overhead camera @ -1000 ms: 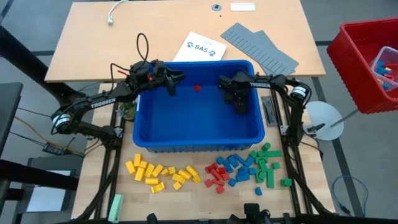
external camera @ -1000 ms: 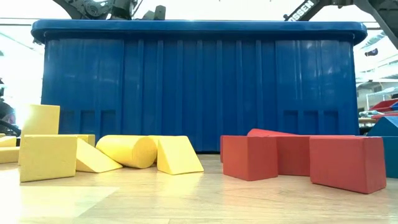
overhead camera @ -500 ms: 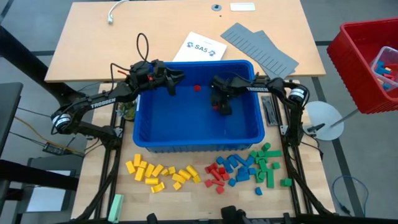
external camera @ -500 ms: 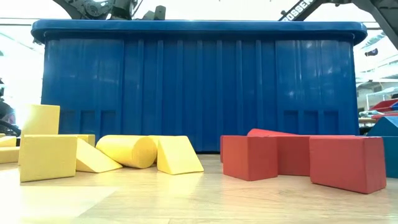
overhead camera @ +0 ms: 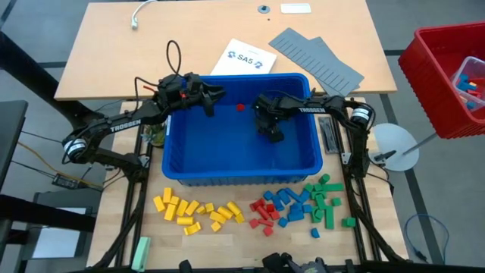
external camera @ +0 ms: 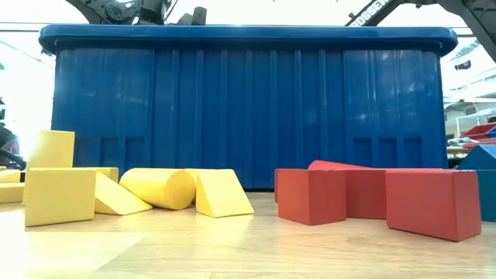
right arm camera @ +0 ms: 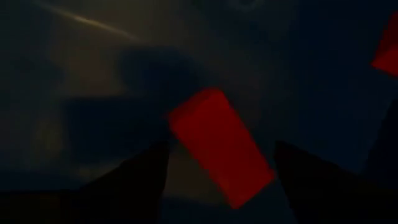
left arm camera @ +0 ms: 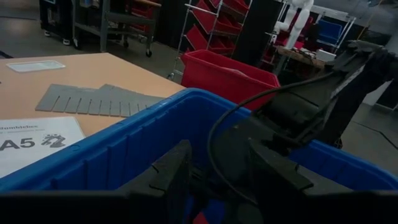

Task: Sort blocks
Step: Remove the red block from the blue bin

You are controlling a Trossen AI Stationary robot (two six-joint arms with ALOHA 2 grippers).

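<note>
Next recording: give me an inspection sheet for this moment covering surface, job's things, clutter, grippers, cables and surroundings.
Surface: wooden table, with a blue bin in its middle.
Job's things: blocks sorted in front of the bin into yellow, red, blue and green groups; one red block lies in the bin, and another red block lies between the right gripper's fingers.
Clutter: grey ridged panels, a printed sheet, a pale green bar.
Grippers: left gripper over the bin's far left part, jaws apart; right gripper inside the bin, open.
Cables: a white cable on the table; a black loop on the left arm.
Surroundings: red crate on the right.
</note>
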